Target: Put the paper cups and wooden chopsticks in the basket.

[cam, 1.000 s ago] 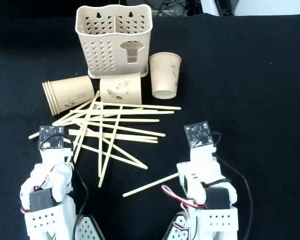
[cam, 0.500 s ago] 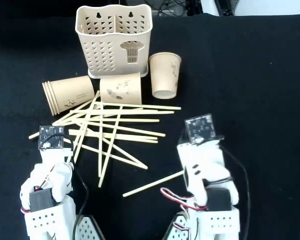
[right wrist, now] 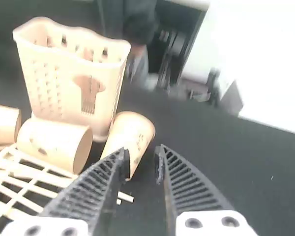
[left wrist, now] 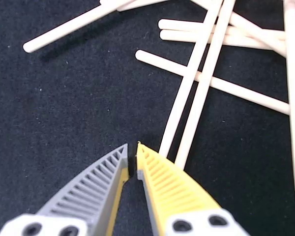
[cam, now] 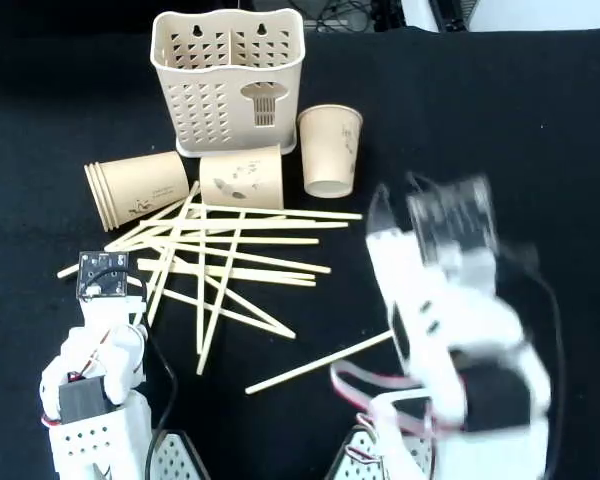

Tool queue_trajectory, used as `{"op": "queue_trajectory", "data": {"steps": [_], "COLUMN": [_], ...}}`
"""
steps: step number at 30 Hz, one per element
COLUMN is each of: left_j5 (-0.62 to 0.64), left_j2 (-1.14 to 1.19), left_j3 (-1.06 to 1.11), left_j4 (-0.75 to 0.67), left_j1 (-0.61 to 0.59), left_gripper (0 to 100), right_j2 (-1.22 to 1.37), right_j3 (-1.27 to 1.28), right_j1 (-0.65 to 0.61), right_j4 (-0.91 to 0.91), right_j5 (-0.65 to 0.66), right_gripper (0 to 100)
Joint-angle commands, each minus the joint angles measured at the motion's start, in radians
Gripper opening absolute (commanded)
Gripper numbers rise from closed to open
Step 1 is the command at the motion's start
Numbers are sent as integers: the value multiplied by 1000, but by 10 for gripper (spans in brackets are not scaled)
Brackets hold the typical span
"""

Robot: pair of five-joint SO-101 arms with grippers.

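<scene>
Grey and yellow, the left end effector (left wrist: 132, 148) is clenched tip to tip on nothing, just beside the near ends of two wooden chopsticks (left wrist: 200, 98) on the black bench (left wrist: 64, 98). We see the right end effector (right wrist: 141, 155) released by a narrow gap, empty, above the bench and aimed at a paper cup (right wrist: 130, 135) beside the basket (right wrist: 71, 73). In the high view most chopsticks lie crosswise, with several crossing them. A lone chopstick (cam: 315, 362) lies slanted and apart. We cannot read the cups' dark print.

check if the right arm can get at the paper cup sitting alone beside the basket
Probably yes: the right gripper is open and faces the paper cup, with nothing between them.
</scene>
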Motion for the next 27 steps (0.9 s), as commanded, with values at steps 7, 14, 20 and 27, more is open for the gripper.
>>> {"op": "queue_trajectory", "data": {"steps": [7,14,20,27], "left_j5": [-8,-6,-6,-6], "left_j2": [-5,-5,-5,-5], "left_j3": [15,15,15,15], "left_j4": [-14,-14,-14,-14], "left_j1": [2,2,2,2], "left_gripper": [52,52,52,52], "right_j2": [868,1317,1596,1776], "right_j3": [-420,-805,-1135,-1488], "right_j1": [63,133,127,84], "right_j4": [-14,-20,-15,219], "right_j5": [-3,66,308,666], "right_gripper": [245,329,329,328]}}
